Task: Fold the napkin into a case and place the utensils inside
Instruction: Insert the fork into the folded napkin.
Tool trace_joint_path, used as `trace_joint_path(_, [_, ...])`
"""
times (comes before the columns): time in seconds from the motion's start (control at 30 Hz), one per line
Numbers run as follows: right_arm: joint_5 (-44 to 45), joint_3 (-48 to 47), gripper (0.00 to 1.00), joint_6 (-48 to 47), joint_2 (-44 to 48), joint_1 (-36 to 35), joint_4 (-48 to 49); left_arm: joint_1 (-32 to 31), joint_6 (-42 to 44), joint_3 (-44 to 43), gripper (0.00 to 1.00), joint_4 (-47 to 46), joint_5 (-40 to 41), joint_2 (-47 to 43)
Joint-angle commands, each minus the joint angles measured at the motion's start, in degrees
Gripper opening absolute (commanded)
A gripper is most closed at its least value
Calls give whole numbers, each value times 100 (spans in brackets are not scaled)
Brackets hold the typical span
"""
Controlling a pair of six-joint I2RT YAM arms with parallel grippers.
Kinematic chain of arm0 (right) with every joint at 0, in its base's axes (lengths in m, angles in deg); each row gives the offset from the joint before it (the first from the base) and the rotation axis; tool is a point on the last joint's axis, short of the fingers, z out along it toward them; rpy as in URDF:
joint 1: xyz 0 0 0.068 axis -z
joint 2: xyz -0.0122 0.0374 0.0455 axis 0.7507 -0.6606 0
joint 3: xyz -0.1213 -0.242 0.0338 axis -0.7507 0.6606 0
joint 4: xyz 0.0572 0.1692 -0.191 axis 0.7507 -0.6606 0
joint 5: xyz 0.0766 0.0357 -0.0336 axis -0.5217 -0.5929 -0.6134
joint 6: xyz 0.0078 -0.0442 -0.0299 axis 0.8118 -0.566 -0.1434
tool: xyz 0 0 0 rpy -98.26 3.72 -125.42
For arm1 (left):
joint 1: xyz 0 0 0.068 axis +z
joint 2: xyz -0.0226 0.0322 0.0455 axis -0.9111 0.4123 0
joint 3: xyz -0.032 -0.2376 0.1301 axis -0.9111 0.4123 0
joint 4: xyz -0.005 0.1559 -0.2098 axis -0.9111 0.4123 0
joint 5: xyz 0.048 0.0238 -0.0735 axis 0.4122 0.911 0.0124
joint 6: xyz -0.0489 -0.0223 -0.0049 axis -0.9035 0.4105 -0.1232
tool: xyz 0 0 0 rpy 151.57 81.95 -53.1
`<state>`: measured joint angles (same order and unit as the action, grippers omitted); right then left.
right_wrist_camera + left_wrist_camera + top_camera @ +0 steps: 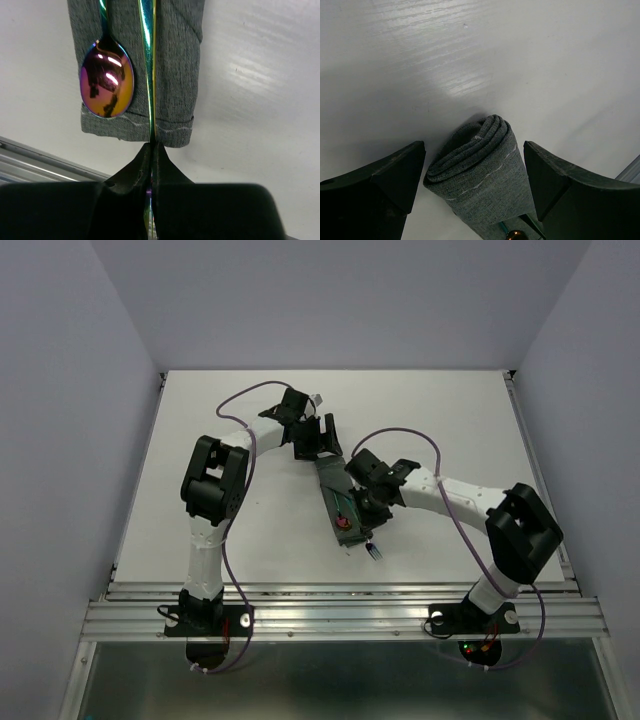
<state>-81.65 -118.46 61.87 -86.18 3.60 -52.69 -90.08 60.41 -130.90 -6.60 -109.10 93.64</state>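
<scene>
The napkin lies folded as a narrow dark grey case [335, 495] in the middle of the table. My left gripper [318, 445] is open, its fingers [385, 180] standing on either side of the case's rolled far end [475, 160] without touching it. The spoon [106, 79] lies on the case's near end [175, 65], its shiny red-gold bowl towards the near edge; it also shows in the top view [343, 522]. My right gripper [152, 146] is shut on the slim utensil [148, 75], held edge-on over the case. Its bluish tip [375, 552] sticks out past the case's near end.
The white table [200, 520] has a metal rail [340, 600] along its near edge, seen at the lower left of the right wrist view [40, 165]. Both arms meet over the case, and their purple cables [235, 410] loop above the table.
</scene>
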Motion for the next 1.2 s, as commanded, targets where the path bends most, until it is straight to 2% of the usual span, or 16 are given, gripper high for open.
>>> trace_joint_path(0.0, [185, -535, 1, 106, -261, -38, 76, -54, 23, -102, 90, -69, -107, -39])
trace_joint_path(0.57, [852, -1844, 1, -9, -1307, -38, -250, -71, 146, 21, 88, -78, -213, -65])
trace_joint_path(1.17, [1652, -2258, 1, 246, -1694, -38, -215, -71, 208, 92, 88, -87, -274, -92])
